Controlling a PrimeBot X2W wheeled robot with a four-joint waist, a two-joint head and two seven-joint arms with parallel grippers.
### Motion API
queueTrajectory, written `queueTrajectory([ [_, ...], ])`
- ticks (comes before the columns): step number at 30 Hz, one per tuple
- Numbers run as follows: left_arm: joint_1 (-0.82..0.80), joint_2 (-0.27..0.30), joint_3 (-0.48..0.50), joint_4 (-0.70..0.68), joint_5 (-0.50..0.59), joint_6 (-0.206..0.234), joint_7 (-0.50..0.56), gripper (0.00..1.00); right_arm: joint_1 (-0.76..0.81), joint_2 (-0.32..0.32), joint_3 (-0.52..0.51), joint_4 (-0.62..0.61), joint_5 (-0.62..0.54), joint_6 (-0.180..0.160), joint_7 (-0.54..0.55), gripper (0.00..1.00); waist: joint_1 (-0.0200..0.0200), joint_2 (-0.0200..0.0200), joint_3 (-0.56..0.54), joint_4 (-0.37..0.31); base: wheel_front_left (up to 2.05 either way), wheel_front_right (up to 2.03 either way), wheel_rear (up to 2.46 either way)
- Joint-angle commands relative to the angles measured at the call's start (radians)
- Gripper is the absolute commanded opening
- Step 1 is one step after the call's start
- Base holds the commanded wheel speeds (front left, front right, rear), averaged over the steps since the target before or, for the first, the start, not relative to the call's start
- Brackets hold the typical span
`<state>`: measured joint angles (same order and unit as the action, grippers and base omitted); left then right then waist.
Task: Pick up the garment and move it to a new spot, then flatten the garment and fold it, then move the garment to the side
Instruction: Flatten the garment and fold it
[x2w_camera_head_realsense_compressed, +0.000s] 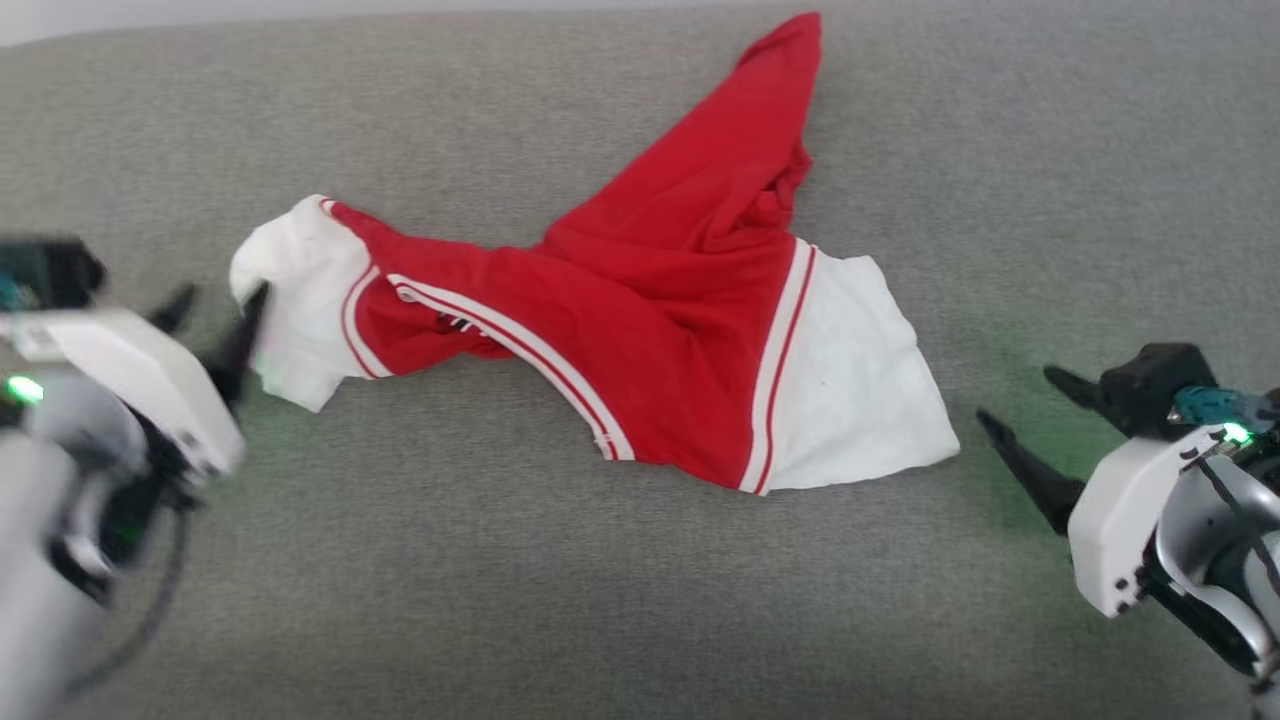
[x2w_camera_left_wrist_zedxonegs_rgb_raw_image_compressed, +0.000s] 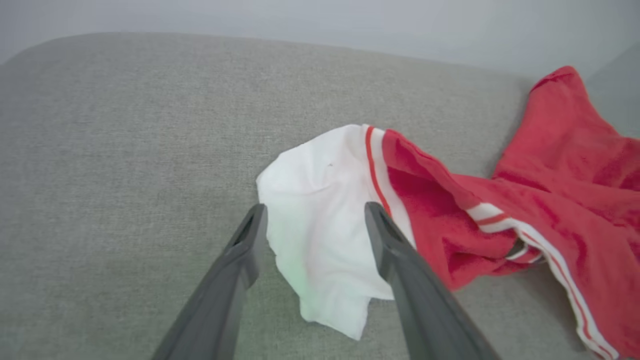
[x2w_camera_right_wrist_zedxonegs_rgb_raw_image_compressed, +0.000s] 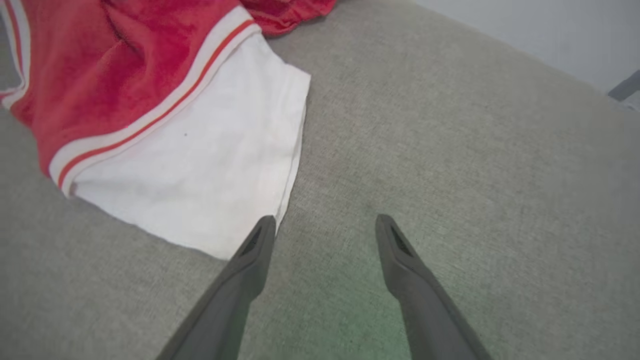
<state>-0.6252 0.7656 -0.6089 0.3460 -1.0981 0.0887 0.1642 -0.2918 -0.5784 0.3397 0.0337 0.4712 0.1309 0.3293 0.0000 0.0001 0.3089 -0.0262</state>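
- Location of the garment (x2w_camera_head_realsense_compressed: 660, 330): it lies on the grey cloth-covered surface (x2w_camera_head_realsense_compressed: 500, 600), roughly midway between the two arms; it is twisted and bunched, not flat; one red corner runs up toward the far edge.
- Left tool (x2w_camera_left_wrist_zedxonegs_rgb_raw_image_compressed: 316, 207): fingers apart; the left sleeve end (x2w_camera_left_wrist_zedxonegs_rgb_raw_image_compressed: 320, 240) lies beyond the empty gap between them, rumpled and partly raised off the surface; the fingers do not clamp the cloth; in the head view one fingertip lies just beside the sleeve edge.
- Right tool (x2w_camera_right_wrist_zedxonegs_rgb_raw_image_compressed: 325, 217): fingers apart, nothing between them; it hovers over bare surface just beside the right sleeve end (x2w_camera_right_wrist_zedxonegs_rgb_raw_image_compressed: 200, 175), which lies fairly flat; one fingertip stands close to the lower corner of that sleeve.
- Step in hand, as a judgement: the garment appears set down at its spot; flattening appears to be the current step; folding and moving aside are not yet done.
- Next move calls for: a grip on each side of the garment, most readily at the two white sleeve ends; an outward pull to take out the twist; the bunched red body must be spread before any fold.
- Caution: the cloth is soft and may drag or re-bunch if only one side is pulled; a shallow pinch may slip off the sleeve edge.
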Motion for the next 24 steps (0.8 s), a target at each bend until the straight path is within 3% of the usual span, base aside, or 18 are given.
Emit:
queueTrajectory([
  [1,0.031,-0.012,0.0,-0.009,0.013,0.003,-0.027,1.0,-0.004,-0.013,0.015,-0.012,0.016,0.0,0.015,1.0,0.0,-0.0001,-0.007,0.011,0.0,0.0,0.0],
  [4,0.095,-0.035,-0.011,-0.057,0.075,0.027,-0.172,1.0,-0.031,-0.1,0.083,-0.05,0.069,0.0,0.094,1.0,0.0,-0.0001,-0.014,0.038,0.0,0.0,0.0],
  [9,0.208,-0.149,-0.023,-0.064,0.165,0.067,-0.404,1.0,-0.088,-0.194,0.132,-0.049,0.168,0.0,0.221,1.0,0.0,-0.0001,-0.026,0.116,0.0,0.0,0.0],
  [12,0.249,-0.21,0.003,-0.057,0.224,0.064,-0.429,1.0,-0.105,-0.213,0.136,-0.027,0.212,0.0,0.275,1.0,0.0,-0.0001,-0.031,0.161,0.0,0.0,0.0],
  [17,0.34,-0.326,0.171,-0.107,0.382,0.039,-0.431,1.0,-0.113,-0.222,0.124,0.029,0.278,0.0,0.357,1.0,0.0,-0.0001,-0.038,0.228,0.0,0.0,0.0],
  [24,0.453,-0.47,0.361,-0.158,0.592,-0.058,-0.431,1.0,-0.125,-0.211,0.123,0.116,0.323,0.0,0.432,1.0,0.0,-0.0001,-0.032,0.289,0.0,0.0,0.0],
])
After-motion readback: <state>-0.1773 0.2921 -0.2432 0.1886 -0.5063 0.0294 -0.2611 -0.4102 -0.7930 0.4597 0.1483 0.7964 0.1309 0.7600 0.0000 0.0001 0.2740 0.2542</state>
